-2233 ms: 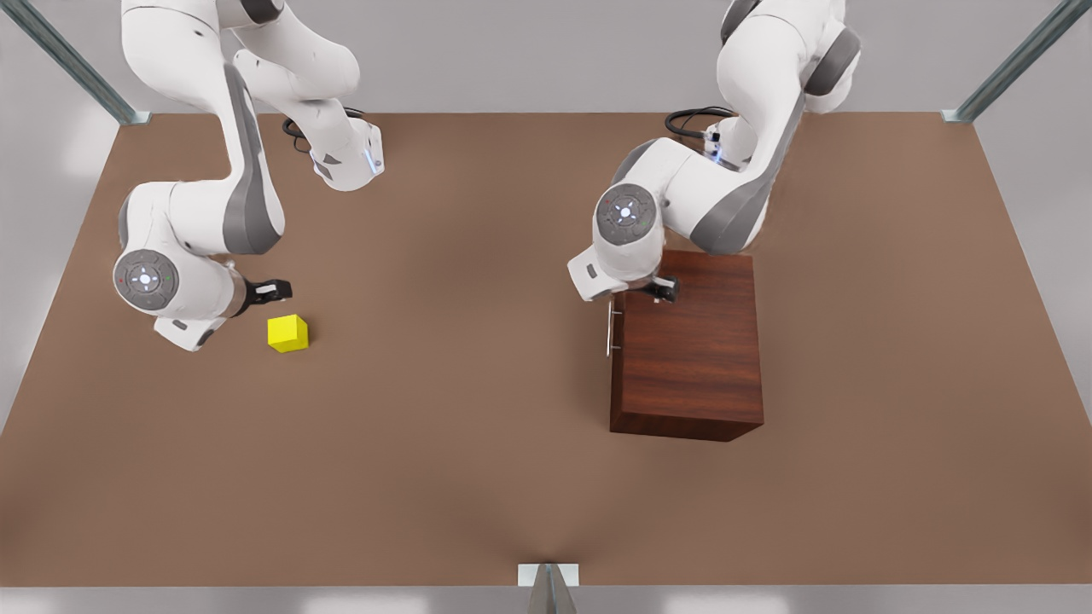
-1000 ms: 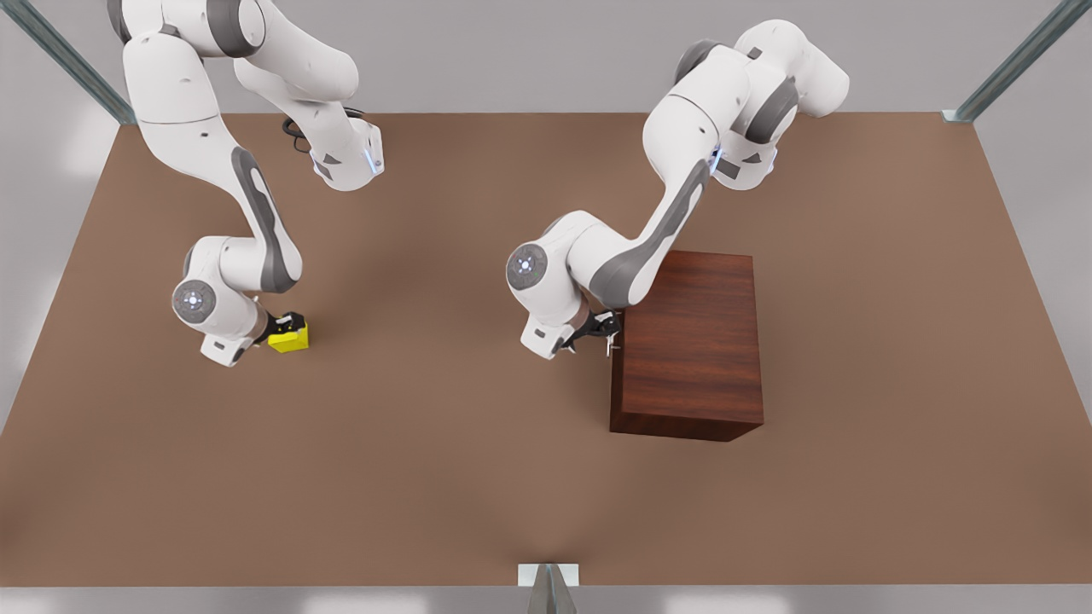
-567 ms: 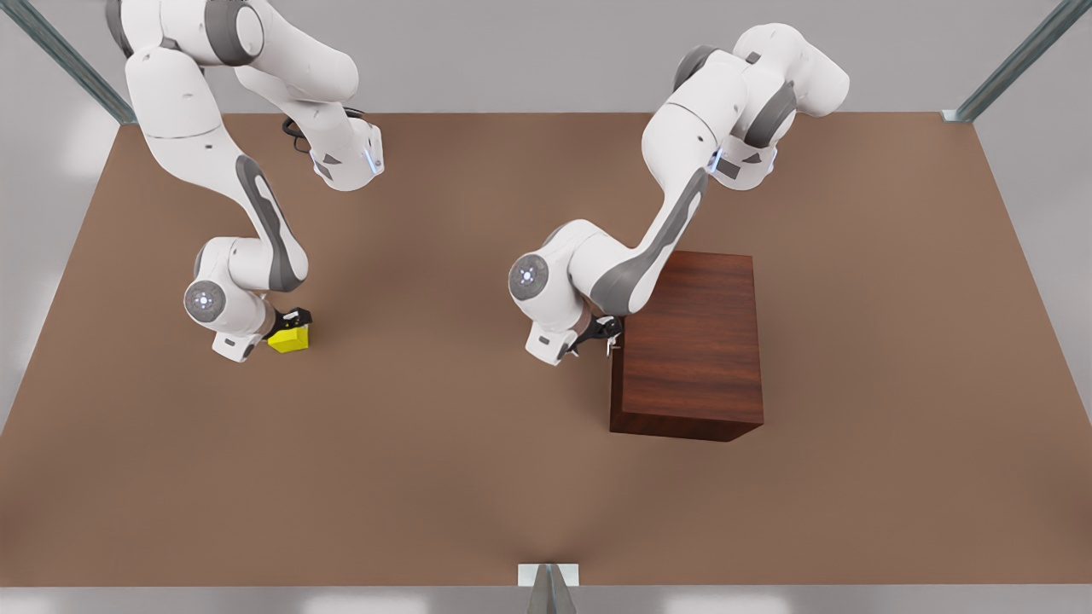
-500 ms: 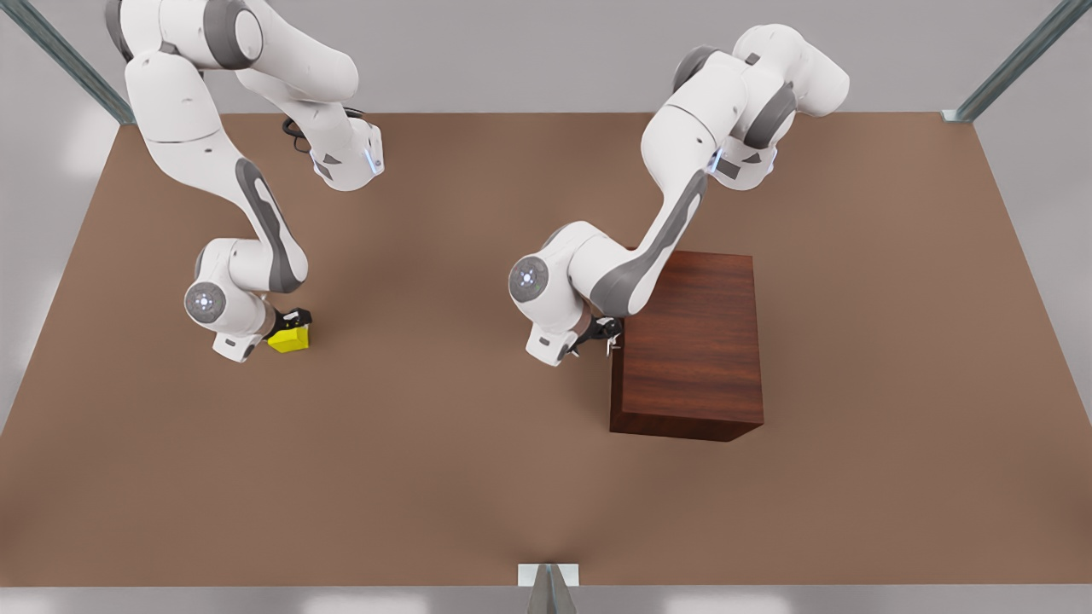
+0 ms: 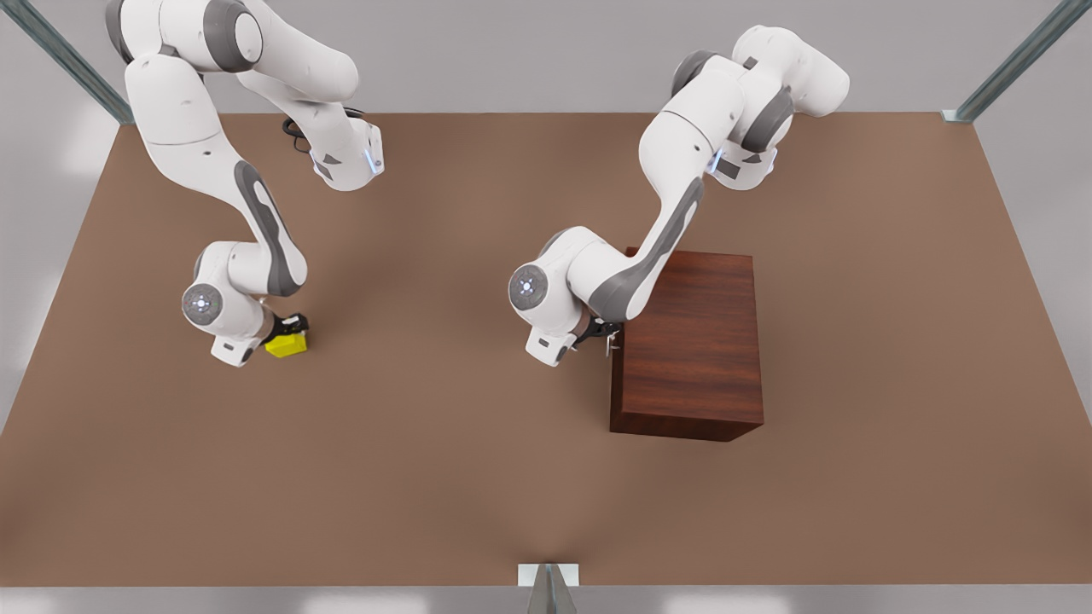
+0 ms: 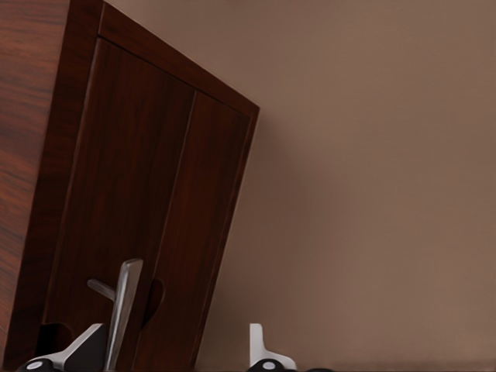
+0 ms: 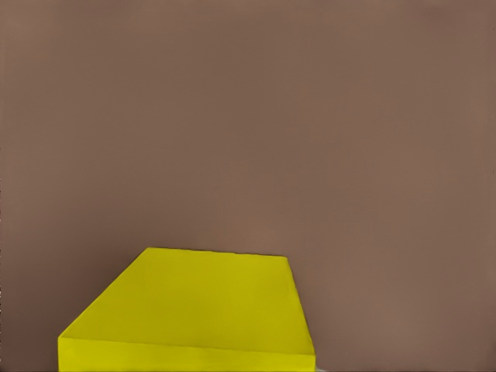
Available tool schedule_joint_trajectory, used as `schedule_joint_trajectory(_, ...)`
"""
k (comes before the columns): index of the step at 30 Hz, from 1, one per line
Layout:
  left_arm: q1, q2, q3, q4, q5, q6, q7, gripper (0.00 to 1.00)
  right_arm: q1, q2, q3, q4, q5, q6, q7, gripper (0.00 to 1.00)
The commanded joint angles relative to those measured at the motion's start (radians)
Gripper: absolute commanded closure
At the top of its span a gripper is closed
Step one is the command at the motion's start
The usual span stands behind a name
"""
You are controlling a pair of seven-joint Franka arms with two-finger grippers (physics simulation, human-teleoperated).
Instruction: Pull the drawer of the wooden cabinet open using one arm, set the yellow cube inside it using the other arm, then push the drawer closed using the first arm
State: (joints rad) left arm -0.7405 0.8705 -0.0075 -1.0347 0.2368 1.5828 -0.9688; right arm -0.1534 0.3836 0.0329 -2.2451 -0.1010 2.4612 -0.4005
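Both arms are built of glossy white rounded shells joined by grey sections, each with a round grey joint cap showing a small lit centre. Black cables loop at the white bases, where a thin blue light glows. Each arm ends in a black gripper; the left gripper (image 6: 170,353) carries pale silver-white fingers (image 6: 258,347) on dark mounts.

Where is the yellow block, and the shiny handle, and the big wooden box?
yellow cube (image 7: 194,306), right wrist view, on its top face.
silver bar handle (image 6: 124,306), left wrist view, on the middle of the bar.
wooden cabinet (image 5: 695,341), front view, on its plain top.
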Motion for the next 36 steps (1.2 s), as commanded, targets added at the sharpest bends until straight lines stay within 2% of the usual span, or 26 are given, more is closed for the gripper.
schedule_joint_trajectory(1, 0.0, -0.001, 0.0, 0.001, -0.002, -0.004, 0.042, 0.11, 0.002, -0.002, 0.001, 0.018, -0.02, -0.053, 0.016, 0.5)
schedule_joint_trajectory(9, -0.01, 0.002, -0.019, 0.027, -0.016, -0.003, 0.036, 0.1, 0.014, -0.011, 0.058, 0.193, -0.016, -0.225, 0.002, 0.5)
schedule_joint_trajectory(22, -0.02, 0.031, -0.038, 0.056, -0.03, 0.002, 0.018, 0.1, 0.072, 0.021, 0.056, 0.317, -0.017, -0.225, -0.138, 0.5)
schedule_joint_trajectory(36, -0.065, 0.054, -0.035, 0.099, -0.045, 0.037, 0.019, 0.09, 0.069, 0.046, 0.056, 0.367, -0.013, -0.225, -0.244, 0.5)
